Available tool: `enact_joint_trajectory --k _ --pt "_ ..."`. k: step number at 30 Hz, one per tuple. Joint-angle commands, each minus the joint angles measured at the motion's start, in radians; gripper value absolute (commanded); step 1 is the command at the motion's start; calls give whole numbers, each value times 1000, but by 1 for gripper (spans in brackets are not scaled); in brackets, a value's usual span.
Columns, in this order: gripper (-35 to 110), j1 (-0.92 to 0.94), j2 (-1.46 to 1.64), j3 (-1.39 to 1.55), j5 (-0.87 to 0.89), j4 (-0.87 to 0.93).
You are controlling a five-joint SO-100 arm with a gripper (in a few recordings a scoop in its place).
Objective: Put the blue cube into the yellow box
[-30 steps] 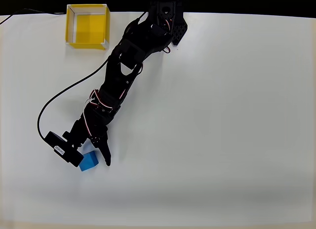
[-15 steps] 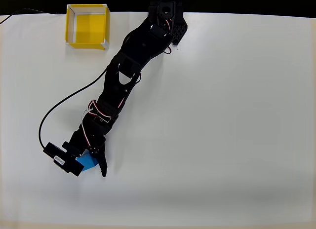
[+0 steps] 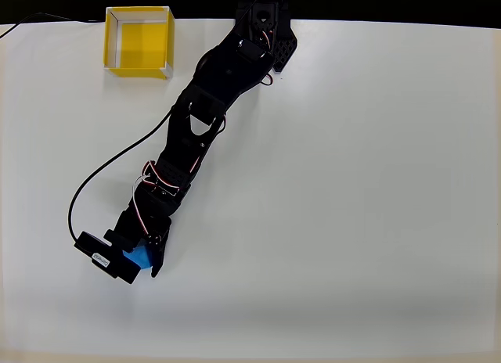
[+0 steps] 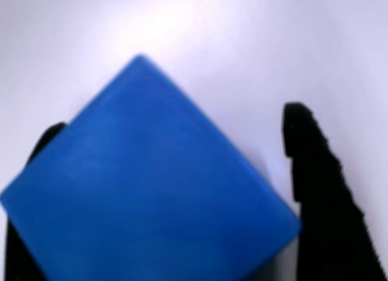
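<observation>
**Gripper Straddled the Cube, Corner-On**

The gripper (image 3: 142, 257) sat low at the table's (image 3: 352, 222) near-left in the overhead view, fingers either side of the blue cube (image 3: 139, 257). From the wrist, the blue cube (image 4: 145, 184) lay turned diamond-wise, the right finger (image 4: 318, 190) just clear of its corner, so the jaws looked not fully clamped. The yellow box (image 3: 138, 41) waited well apart, at the far edge.
</observation>
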Motion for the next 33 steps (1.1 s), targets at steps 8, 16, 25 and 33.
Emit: enact_joint_trajectory --k 8,16,25,33 --pt "26 5 156 -20 -32 2" --pt "21 -12 364 77 -54 98" --pt "17 -25 514 101 -103 140" --pt "17 -38 799 103 -41 448"
